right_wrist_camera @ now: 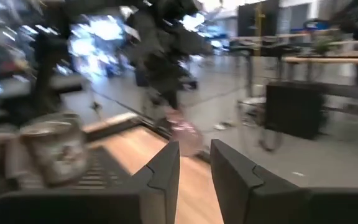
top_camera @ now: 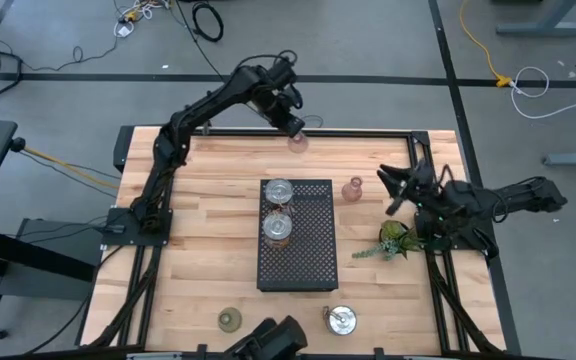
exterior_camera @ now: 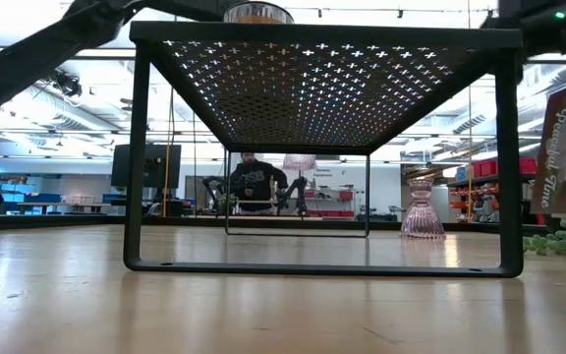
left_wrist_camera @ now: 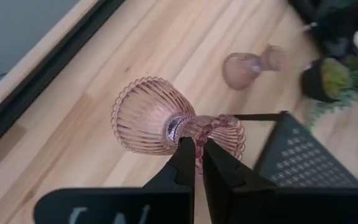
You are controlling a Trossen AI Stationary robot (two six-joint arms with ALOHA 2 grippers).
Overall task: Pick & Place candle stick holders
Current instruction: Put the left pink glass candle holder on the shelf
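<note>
My left gripper is at the table's far edge, shut on a pink ribbed glass holder. A second pink vase-shaped holder stands upright on the wood right of the black perforated tray; it also shows in the low view. Two glass jars stand on the tray's far half. An olive-green holder and a third glass jar stand near the table's near edge. My right gripper is open and empty, right of the standing pink holder. My left gripper pinches the pink holder's narrow beaded waist between its two fingertips. The fingers come from above, slanting down, and lie across the holder's axis. The wide ribbed cup sticks out to one side and the flared foot to the other. In the low view the holder hangs above the tabletop.
A green leafy plant sprig lies at the right, just below my right arm. The tray stands on legs mid-table, with open space under it. Bare wood lies left of the tray. A person shows in the room behind.
</note>
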